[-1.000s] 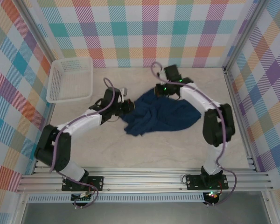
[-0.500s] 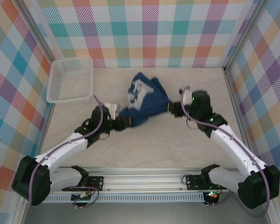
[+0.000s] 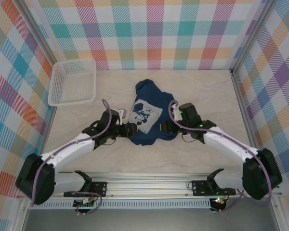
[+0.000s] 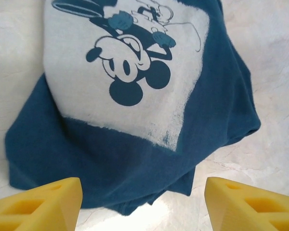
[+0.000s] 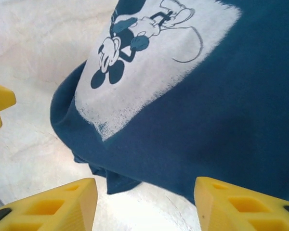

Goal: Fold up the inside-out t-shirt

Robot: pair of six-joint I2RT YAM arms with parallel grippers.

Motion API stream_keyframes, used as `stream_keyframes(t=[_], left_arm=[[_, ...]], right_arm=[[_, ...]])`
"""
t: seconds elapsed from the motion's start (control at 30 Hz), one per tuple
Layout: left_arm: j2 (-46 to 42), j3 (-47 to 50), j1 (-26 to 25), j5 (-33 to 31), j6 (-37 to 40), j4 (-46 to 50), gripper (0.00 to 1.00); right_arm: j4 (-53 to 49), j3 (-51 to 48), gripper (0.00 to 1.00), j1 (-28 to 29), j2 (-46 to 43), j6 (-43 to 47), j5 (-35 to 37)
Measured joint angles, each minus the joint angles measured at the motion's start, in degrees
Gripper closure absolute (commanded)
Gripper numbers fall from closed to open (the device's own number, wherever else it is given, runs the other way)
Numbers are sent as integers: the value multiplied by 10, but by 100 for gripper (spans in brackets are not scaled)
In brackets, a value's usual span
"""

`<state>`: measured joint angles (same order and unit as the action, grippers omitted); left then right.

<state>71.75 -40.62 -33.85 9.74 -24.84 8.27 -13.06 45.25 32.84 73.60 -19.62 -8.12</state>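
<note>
– Bright checked walls [image 3: 154, 33] stand round a pale tabletop [image 3: 207, 159]. Where is the inside-out t-shirt [image 3: 149, 113]?
– It lies bunched up in the middle of the tabletop. A white patch with a cartoon mouse [image 4: 130, 72] faces up.
– What is the left gripper [image 3: 130, 129] doing?
– It sits at the near left edge of the shirt. Its yellow fingers [image 4: 38, 202] are spread apart and hold nothing.
– And the right gripper [image 3: 164, 127]?
– It is at the shirt's right edge, spread apart too, with nothing in it. A white basket [image 3: 58, 79] sits far left, well apart from the shirt.
</note>
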Motion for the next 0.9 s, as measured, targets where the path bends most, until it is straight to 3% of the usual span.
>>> stream_keyframes(t=[0.13, 0.2, 0.27, 0.4, 0.5, 0.63, 0.9], left_arm=[[79, -38, -33, -20, 17, 9, 29], [121, -59, -40, -29, 26, 11, 34], [156, -74, -43, -35, 36, 10, 46], [197, -94, -43, -39, 45, 8, 83], [207, -115, -43, -38, 55, 11, 100], [187, -149, -43, -29, 65, 22, 100], [67, -197, -25, 14, 64, 39, 100]], right_arm=[[-27, 9, 30, 6, 32, 7, 52], [-45, 9, 29, 6, 40, 7, 73], [-54, 9, 29, 5, 52, 8, 89], [-56, 9, 29, 5, 95, 8, 111], [-57, 10, 29, 5, 129, 12, 118], [-52, 7, 27, 5, 115, 31, 111], [37, -62, 18, 20, -18, 94, 64]])
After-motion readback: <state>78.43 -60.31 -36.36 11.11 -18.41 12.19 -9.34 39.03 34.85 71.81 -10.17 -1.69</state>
